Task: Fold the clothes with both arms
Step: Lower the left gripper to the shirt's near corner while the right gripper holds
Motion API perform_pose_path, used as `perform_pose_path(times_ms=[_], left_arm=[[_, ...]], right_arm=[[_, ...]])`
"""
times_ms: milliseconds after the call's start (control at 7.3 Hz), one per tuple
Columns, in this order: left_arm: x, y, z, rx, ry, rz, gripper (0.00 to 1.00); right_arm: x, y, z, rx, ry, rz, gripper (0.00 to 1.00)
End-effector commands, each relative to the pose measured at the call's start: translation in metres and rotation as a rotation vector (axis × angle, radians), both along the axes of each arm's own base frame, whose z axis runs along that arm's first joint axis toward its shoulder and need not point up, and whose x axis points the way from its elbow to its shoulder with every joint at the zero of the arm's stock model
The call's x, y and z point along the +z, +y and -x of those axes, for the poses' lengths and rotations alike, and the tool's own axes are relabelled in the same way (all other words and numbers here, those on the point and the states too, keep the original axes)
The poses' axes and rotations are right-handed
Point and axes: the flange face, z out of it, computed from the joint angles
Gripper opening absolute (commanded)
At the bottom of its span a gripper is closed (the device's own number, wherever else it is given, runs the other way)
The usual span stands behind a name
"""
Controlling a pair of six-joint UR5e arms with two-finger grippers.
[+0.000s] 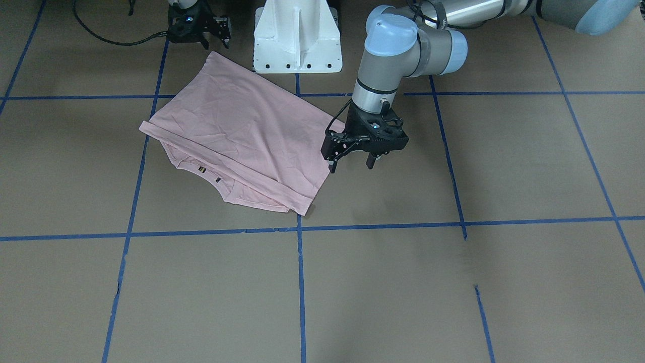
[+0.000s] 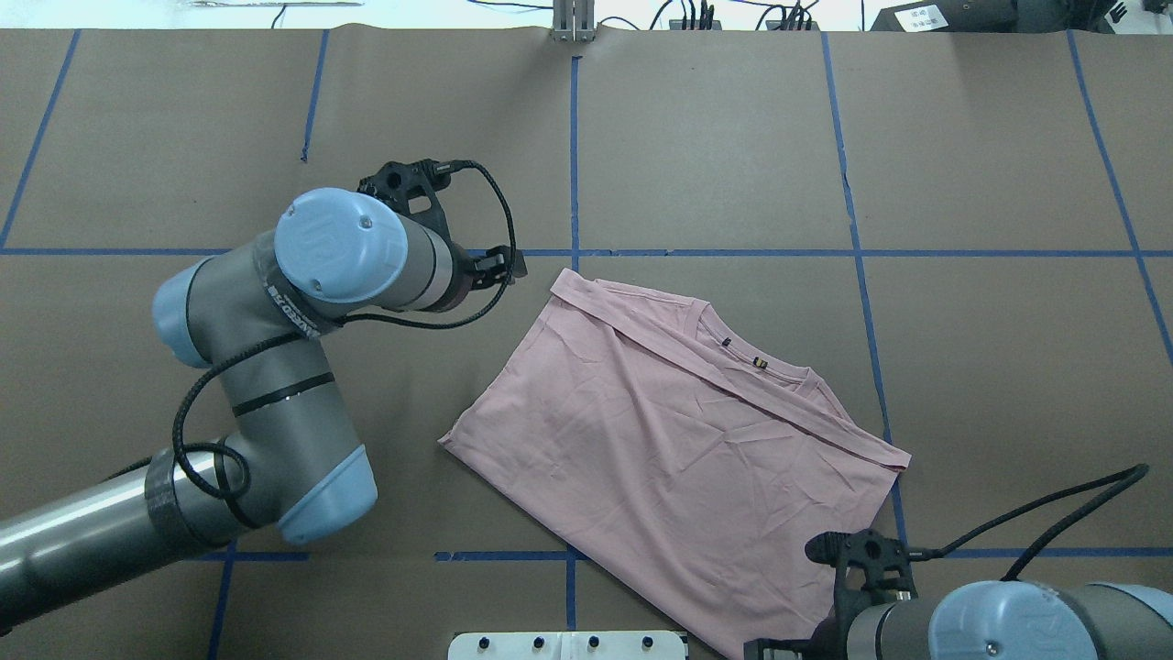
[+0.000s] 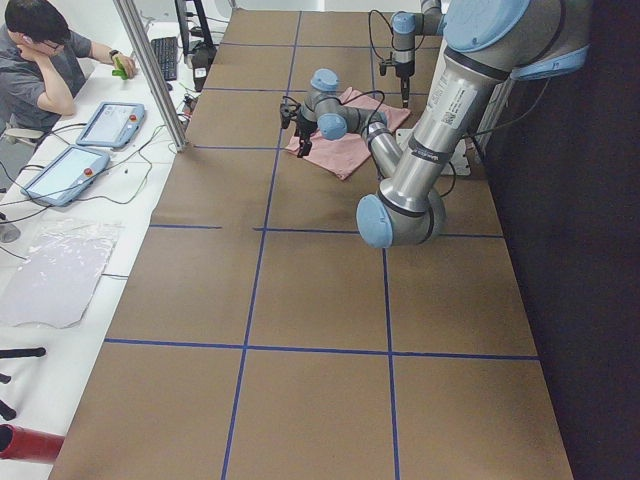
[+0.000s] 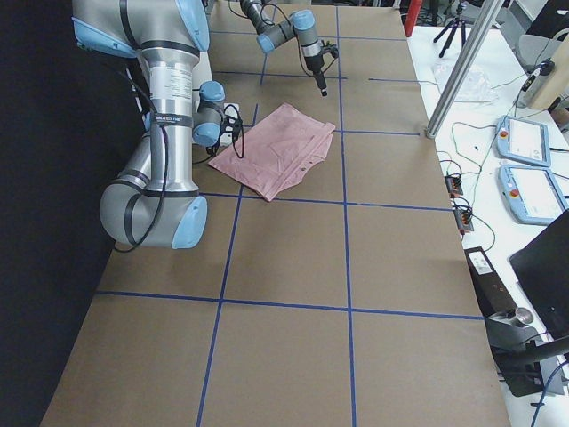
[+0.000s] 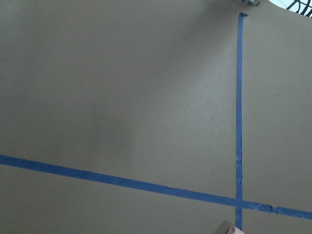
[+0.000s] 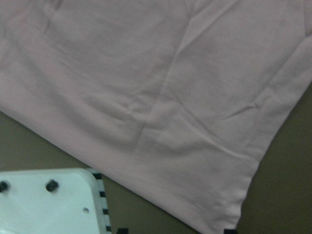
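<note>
Upper left in the front-facing view, the black right gripper [image 1: 215,44] hangs over a corner of the T-shirt [image 1: 242,126], jaws parted and empty. The T-shirt — soft, creased pale pink cloth folded into a rough rectangle — lies left of centre on the brown table [image 1: 453,282], long axis slanting down to the right, collar toward the lower left. Beside its right edge, the left gripper [image 1: 351,165] hovers, jaws spread, empty.

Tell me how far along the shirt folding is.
Done: the T-shirt lies folded once, hem edge laid just short of the collar labels. In hand: nothing; the left claw and right claw are both open, beside it on opposite sides. Left: probably at least one more fold across.
</note>
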Motion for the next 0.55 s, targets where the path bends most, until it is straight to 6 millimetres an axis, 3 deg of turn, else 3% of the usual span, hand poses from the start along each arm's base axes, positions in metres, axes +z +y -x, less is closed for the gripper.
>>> perform_pose_path(times_ms=[0, 137, 411], left_arm=[[0.008, 0.069, -0.023, 0.016, -0.052, 0.151, 1.0], [0.035, 0.094, -0.038, 0.024, -0.078, 0.205, 1.0], [0.059, 0.12, -0.06, 0.016, -0.116, 0.246, 0.98]], right_arm=[[-0.029, -0.056, -0.018, 0.146, -0.066, -0.014, 1.0], [-0.033, -0.071, -0.023, 0.192, -0.074, -0.027, 1.0], [-0.032, -0.08, -0.025, 0.227, -0.069, -0.051, 1.0]])
